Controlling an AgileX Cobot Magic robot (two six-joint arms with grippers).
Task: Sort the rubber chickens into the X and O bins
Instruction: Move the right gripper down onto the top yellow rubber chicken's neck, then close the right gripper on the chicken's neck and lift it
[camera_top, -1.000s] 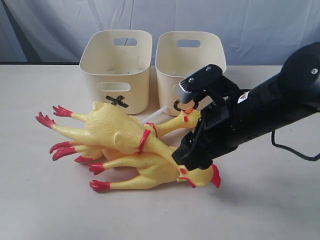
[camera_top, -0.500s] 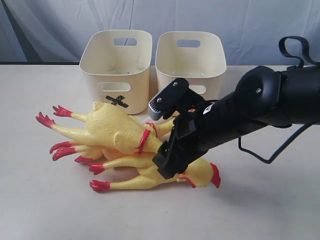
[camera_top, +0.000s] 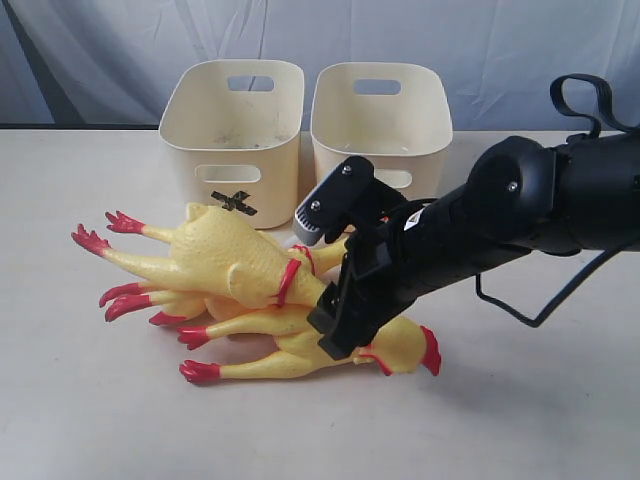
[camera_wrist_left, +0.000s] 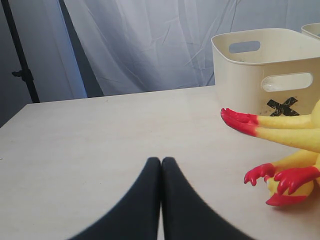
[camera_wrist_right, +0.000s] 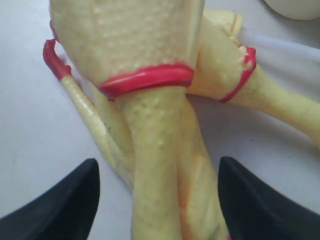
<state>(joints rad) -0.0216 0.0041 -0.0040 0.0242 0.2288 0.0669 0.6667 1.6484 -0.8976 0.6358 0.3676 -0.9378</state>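
Rubber chickens (camera_top: 250, 285) lay piled on the table (camera_top: 100, 400), at 6 o'clock from the X bin (camera_top: 232, 140). A second cream bin (camera_top: 380, 125) sat at that bin's 3 o'clock, its mark hidden. Right gripper (camera_wrist_right: 160, 200) was at the pile's 3 o'clock end, spread wide, jaws straddling one neck beside the red neck band (camera_wrist_right: 147, 77), touching neither side. Left gripper (camera_wrist_left: 161, 165) was pinched together, empty, with red feet (camera_wrist_left: 280, 177) ahead and apart.

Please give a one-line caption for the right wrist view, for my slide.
Open right gripper straddling the neck of a rubber chicken.
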